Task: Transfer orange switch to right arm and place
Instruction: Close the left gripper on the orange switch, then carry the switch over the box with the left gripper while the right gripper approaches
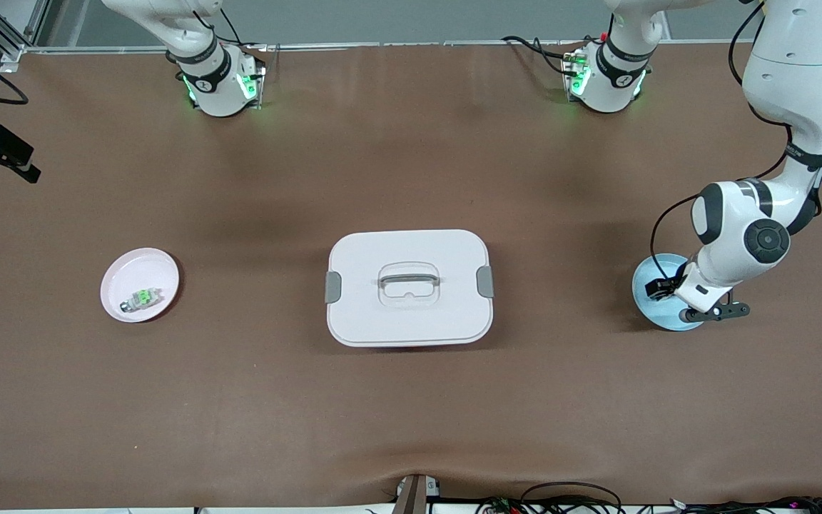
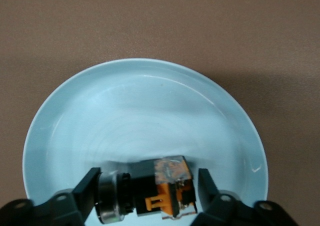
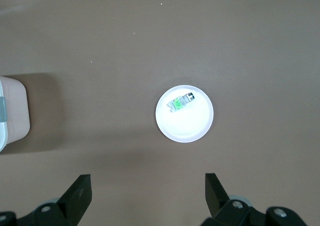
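No words, numbers or brand names can be read anywhere. The dark bands on the robot arms carry small white marks too tiny to make out, and the orange switch [image 2: 167, 188] shows no legible lettering.

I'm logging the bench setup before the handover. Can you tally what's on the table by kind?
Plates: 2, the blue plate and the pink plate
Switches: 2, the orange switch and the green-topped switch
Lidded boxes: 1, the white box
Total: 5
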Robot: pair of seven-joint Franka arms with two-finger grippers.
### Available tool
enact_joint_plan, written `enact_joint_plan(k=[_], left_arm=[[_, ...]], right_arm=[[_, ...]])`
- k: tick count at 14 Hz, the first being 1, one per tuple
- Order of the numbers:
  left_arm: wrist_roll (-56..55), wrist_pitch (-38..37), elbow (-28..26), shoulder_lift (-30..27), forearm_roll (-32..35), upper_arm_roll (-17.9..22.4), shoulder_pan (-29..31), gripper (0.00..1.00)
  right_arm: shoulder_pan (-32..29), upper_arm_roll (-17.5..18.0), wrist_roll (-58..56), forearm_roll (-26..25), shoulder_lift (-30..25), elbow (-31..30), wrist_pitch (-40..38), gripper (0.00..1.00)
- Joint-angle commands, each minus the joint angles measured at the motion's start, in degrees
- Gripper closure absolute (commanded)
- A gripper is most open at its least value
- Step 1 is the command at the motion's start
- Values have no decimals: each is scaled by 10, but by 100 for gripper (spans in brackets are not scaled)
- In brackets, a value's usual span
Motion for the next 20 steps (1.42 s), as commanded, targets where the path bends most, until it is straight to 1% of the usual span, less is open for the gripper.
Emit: enact_joint_plan(k=[1,2,3,4,6,9,11,13,16,17,18,20], left_arm=[[-10,5,6,3,14,1,-1,65],[-10,1,11,3,14,1,-1,82],[-11,-2,16,1,14,1,-1,94],[-10,-11,18,-6,14,0,-1,100],[-12,-45,29,-22,14,-1,-2,100],[-13,-104,40,-63,14,-8,-4,100],[-31,-125,50,-86,13,-26,-3,100],[-71,-184,84,-95,7,-56,-3,100],[-179,-306,165,-89,5,-116,-5,100],[-208,-333,187,-87,5,-132,-6,100],[-234,-349,200,-86,3,-148,-8,100],[-275,-371,221,-86,-31,-168,-12,100]], right_arm=[[4,0,-2,-1,6,8,-6,0],[4,0,-1,-1,6,8,-6,0],[4,0,-1,-1,7,8,-6,0],[4,0,-3,-1,7,8,-6,0],[6,0,-3,-1,7,8,-7,0],[17,0,-4,-1,14,8,-7,0],[34,0,0,-4,13,8,-17,0],[42,0,1,-4,13,8,-24,0],[65,0,7,-3,13,6,-48,0],[75,1,27,-2,13,5,-50,0],[87,1,60,-1,13,4,-55,0],[125,1,121,3,13,2,-63,0]])
